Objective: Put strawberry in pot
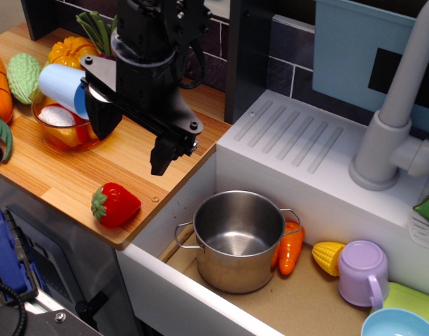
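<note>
the tool hangs spread and empty above the worktop, the strawberry lying near its edge beside the pot, so a clumsy descent could knock it off.

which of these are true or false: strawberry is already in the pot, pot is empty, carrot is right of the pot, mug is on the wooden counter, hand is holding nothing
1. The strawberry is already in the pot. False: it lies on the wooden counter, left of the pot.
2. The pot is empty. True: only its bare steel bottom shows.
3. The carrot is right of the pot. True: it lies against the pot's right side in the sink.
4. The lilac mug is on the wooden counter. False: it stands in the sink, right of the toy corn.
5. The hand holds nothing. True: its fingers are spread above the counter with nothing between them.
</note>
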`<state>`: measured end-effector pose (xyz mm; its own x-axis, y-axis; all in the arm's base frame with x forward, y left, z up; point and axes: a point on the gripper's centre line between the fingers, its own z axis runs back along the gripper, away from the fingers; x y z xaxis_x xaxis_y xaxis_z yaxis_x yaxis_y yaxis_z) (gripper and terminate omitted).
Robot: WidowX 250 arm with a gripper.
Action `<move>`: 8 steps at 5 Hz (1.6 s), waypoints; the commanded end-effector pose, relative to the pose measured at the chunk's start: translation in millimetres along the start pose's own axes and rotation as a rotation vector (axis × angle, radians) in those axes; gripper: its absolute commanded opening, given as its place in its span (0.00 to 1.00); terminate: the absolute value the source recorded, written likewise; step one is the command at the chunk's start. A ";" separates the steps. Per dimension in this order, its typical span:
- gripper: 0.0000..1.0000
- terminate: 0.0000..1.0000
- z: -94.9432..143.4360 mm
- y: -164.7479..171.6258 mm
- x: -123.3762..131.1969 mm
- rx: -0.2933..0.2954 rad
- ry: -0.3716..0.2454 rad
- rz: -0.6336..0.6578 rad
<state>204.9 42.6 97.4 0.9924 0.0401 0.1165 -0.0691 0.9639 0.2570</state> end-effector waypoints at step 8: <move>1.00 0.00 -58.4 18.6 -12.7 -0.055 -0.042 0.003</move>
<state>194.3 75.3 38.1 0.9883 0.0305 0.1494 -0.0599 0.9787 0.1963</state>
